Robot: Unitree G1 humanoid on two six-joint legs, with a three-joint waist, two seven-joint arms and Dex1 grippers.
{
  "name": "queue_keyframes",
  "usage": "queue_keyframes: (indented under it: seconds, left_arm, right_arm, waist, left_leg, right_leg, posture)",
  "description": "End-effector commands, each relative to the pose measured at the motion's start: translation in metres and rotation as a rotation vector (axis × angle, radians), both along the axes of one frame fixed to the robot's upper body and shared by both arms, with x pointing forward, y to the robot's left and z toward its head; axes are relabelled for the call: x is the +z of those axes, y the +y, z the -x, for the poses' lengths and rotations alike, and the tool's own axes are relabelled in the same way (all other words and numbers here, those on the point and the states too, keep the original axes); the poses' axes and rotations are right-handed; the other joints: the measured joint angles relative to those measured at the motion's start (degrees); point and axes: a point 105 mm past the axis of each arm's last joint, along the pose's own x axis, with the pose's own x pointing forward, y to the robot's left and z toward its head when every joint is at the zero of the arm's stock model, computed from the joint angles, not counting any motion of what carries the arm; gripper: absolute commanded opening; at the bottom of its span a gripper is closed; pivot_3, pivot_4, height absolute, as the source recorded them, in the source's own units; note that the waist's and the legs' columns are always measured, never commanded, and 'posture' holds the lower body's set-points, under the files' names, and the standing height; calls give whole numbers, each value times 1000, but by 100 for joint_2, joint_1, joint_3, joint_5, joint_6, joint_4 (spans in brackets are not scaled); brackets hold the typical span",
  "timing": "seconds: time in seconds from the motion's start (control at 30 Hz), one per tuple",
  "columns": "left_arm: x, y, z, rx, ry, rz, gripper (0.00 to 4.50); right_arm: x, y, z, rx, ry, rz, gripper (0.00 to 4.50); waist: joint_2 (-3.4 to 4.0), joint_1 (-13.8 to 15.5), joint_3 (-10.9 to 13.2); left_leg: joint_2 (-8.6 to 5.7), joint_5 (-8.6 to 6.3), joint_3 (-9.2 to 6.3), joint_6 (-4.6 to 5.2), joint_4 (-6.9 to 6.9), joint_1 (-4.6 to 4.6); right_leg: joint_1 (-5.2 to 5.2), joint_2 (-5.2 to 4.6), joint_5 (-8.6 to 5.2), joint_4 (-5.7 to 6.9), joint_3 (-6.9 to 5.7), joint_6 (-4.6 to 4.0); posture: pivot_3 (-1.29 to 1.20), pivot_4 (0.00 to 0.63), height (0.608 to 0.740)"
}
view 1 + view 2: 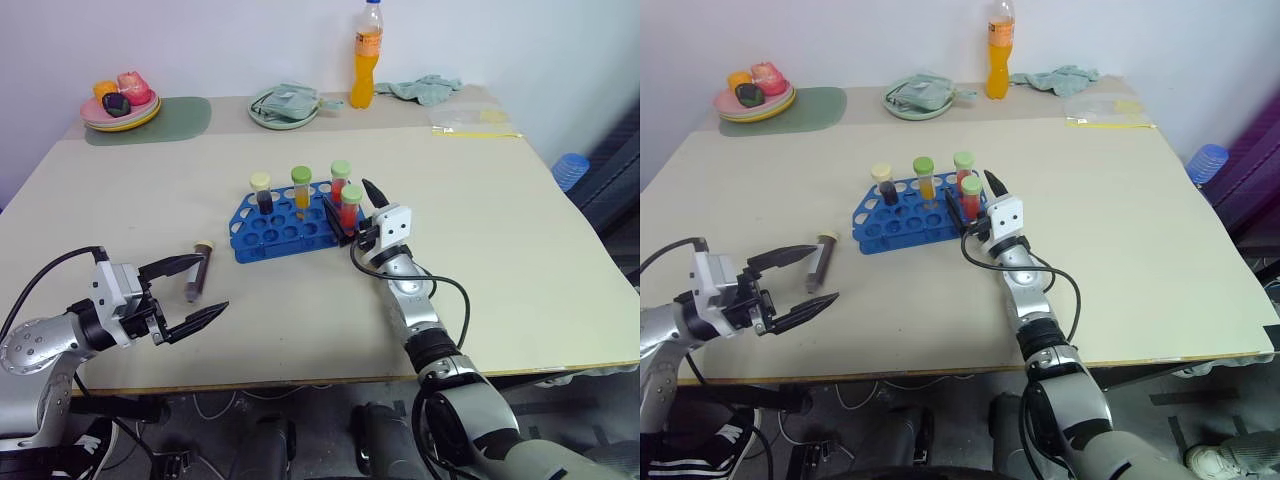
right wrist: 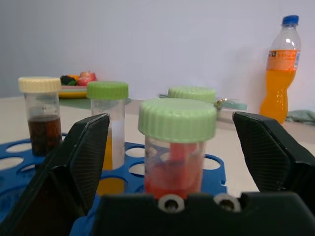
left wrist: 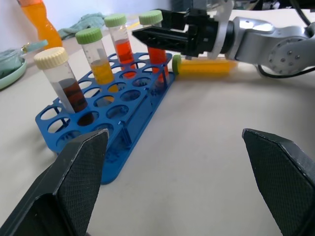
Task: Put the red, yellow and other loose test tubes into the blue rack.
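Note:
The blue rack stands mid-table. Upright in it are a cream-capped dark tube, a green-capped yellow tube and two green-capped red tubes. My right gripper is open at the rack's right end, its fingers on either side of the nearer red tube without touching it. Another yellow tube lies flat on the table right of the rack, beside that gripper. A dark loose tube lies left of the rack. My left gripper hangs open just in front of it, holding nothing.
Along the back edge are an orange drink bottle, a plate of food on a green mat, a plate with a cloth and a teal cloth. A blue object sits off the right edge.

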Motion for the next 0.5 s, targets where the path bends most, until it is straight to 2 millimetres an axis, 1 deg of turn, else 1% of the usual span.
queue_keyframes:
  seconds: [0.03, 0.17, 0.27, 0.37, 0.4, 0.43, 0.5]
  left_arm:
    - [7, -1, 2, -2, -41, -2, 4500]
    - [6, -4, 2, -3, -44, 6, 4500]
    - [5, -5, 2, -1, -45, 12, 4500]
    - [5, -5, 3, -4, -40, 11, 4500]
    - [5, -5, 3, -4, -38, 10, 4500]
    - [5, -4, 2, -3, -38, 10, 4500]
    - [5, -3, 1, -5, -40, 9, 4500]
  right_arm:
    - [17, -11, 15, 32, -50, 34, 4386]
    - [10, -29, 30, 3, 12, 87, 4386]
    - [5, -35, 37, 11, 144, 147, 4386]
    - [19, -40, 43, 37, 263, 199, 4386]
    - [26, -44, 43, 41, 322, 195, 4386]
    - [30, -47, 45, 49, 393, 232, 4386]
    - [34, -54, 48, 48, 516, 272, 4386]
  waist:
    - [0, 11, 0]
    - [0, 14, 0]
    - [0, -5, 0]
    - [1, 3, 1]
    - [2, 8, 1]
    - [1, 9, 1]
    - [1, 29, 1]
  left_leg:
    - [0, 0, 0, 0, 0, -1]
    - [0, 0, 0, 1, -2, 0]
    - [0, -1, 1, 1, -3, 0]
    - [2, -1, 1, 1, -3, 2]
    - [2, -1, 0, 2, -5, 3]
    - [3, -1, 0, 2, -5, 2]
    - [2, -1, 0, 2, -5, 1]
  right_leg:
    - [0, -1, 0, -1, 0, 0]
    - [2, -2, 0, -2, 0, 0]
    - [1, -1, 0, -1, 0, 0]
    - [0, -1, 0, 0, 2, -2]
    - [0, -1, -1, -1, 2, -2]
    - [0, -2, -1, -1, 1, -2]
    - [1, -5, -1, -3, 1, -2]
  posture:
    - [0, 150, 740]
    - [0, 150, 740]
    - [0, 150, 740]
    - [0, 150, 740]
    - [0, 150, 740]
    - [0, 150, 740]
    - [0, 150, 740]
